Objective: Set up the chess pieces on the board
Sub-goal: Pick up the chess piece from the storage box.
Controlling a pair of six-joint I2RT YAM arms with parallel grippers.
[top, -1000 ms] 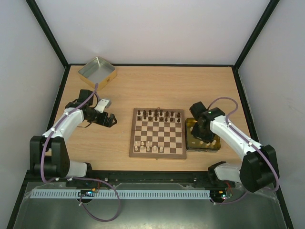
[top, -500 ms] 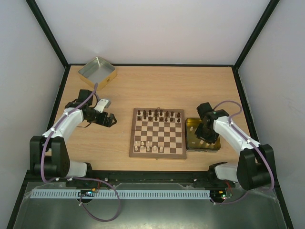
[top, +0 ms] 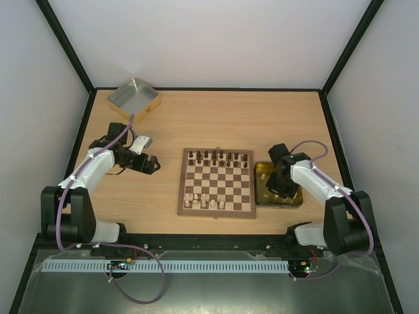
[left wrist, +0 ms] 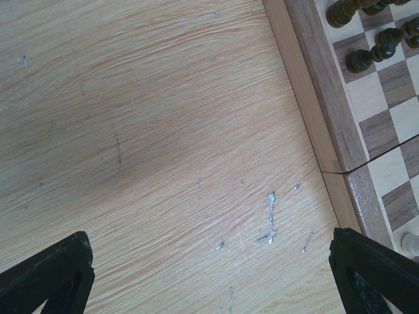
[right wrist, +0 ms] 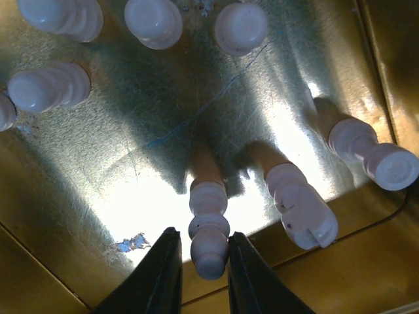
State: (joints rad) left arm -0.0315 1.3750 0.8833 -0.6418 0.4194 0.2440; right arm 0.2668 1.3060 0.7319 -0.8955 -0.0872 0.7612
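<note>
**Descent of the right arm into the tin for another cream man**

The surface (top: pixel 196 121) carries the same layout as a second ago, and only the right arm has moved. It has drawn its elbow a little to the left and has sunk its wrist lower. The left arm has not shifted and lies stretched toward the left edge.

The board (top: pixel 216 212) sits in the middle of the surface, nearer the near edge. An empty metal tray (top: pixel 133 98) rests at the far left corner. A gold tin (top: pixel 260 171) sits just beside the board's right side, and the right arm hangs over it.

The left tool (left wrist: pixel 209 275) is spread wide over bare wood beside the board's left frame, and it holds nothing. The right tool (right wrist: pixel 201 237) is down on the tin's floor, with its two fingers set narrowly to either side of one standing cream piece (right wrist: pixel 209 229). Whether they pinch it yet or only bracket it, I cannot tell.

Dark pieces (top: pixel 216 156) fill the board's far rows. The cream pieces (top: pixel 200 199) on the near rows are few and unchanged in number. Several more cream men (right wrist: pixel 154 21) stand loose in the tin.

Judged from this, the drop marks the start of a fresh pick. The cream side is well short of complete, and many trips remain.
</note>
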